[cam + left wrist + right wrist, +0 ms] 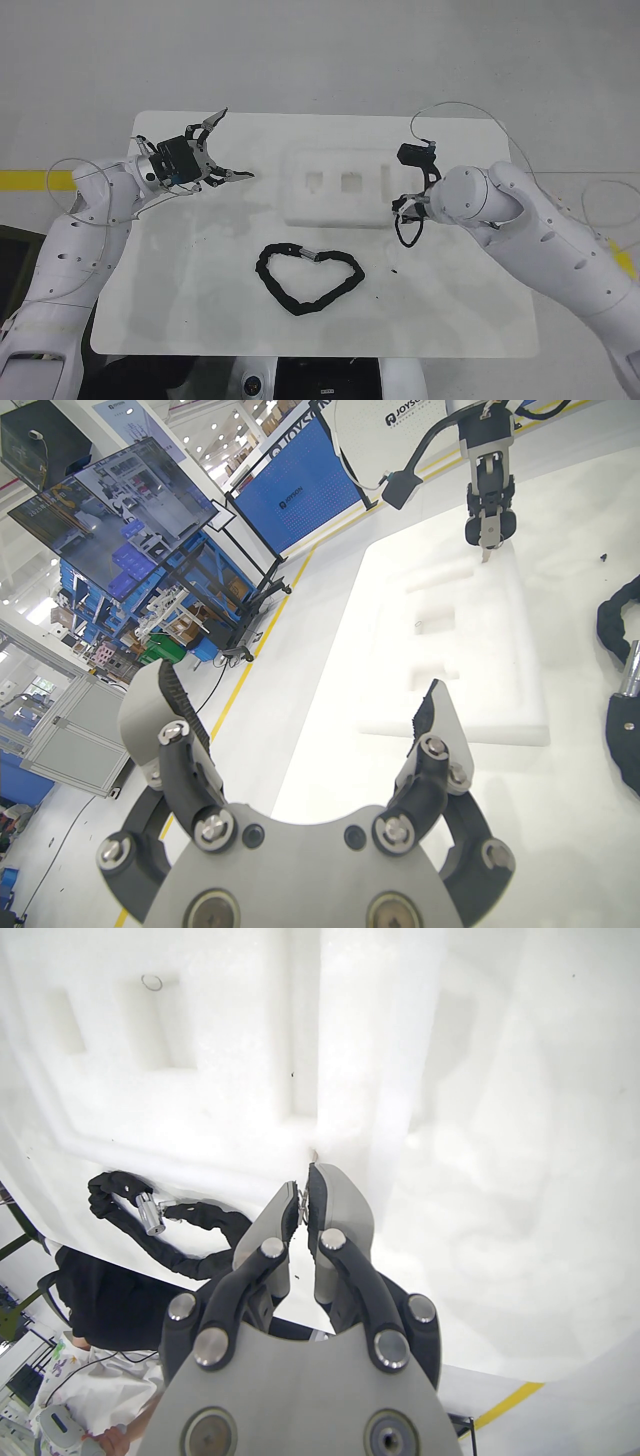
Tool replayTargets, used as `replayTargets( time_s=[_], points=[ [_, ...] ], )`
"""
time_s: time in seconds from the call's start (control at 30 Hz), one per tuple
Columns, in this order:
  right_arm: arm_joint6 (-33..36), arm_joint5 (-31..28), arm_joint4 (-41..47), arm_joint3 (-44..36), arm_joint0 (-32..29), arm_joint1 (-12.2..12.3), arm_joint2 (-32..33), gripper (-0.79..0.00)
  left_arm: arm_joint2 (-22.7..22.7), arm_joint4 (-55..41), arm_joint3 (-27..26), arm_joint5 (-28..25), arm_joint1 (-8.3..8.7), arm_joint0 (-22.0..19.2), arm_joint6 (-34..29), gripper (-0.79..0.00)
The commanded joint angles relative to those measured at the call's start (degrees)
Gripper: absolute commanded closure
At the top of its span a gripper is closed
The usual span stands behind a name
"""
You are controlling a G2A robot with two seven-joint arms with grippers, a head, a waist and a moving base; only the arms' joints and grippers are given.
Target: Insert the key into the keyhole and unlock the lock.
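Left gripper (pixel 237 143): jaws spread wide, empty, above far-left area of table (pixel 160 300) | Chain lock (pixel 285 297): looped on table, near centre, silver cylinder (pixel 308 252) on loop's far side | Foam tray (pixel 345 205): just beyond chain | Right gripper (pixel 302 1178): fingers clamped on key (pixel 303 1202), at tray's right end, key tip pointing down at foam
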Motion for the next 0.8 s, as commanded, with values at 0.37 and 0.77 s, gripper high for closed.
replayTargets(
  time_s=[0.37, 0.77],
  points=[
    [-3.93, 3.95, 7.36, -1.77, 12.04, 5.85, -16.03, 0.0, 0.0, 0.0, 0.0, 0.0, 0.0, 0.0, 0.0, -0.785],
    [-3.1, 3.11, 13.15, -0.4, 20.97, 4.32, -23.66, 0.0, 0.0, 0.0, 0.0, 0.0, 0.0, 0.0, 0.0, -0.785]
  ],
)
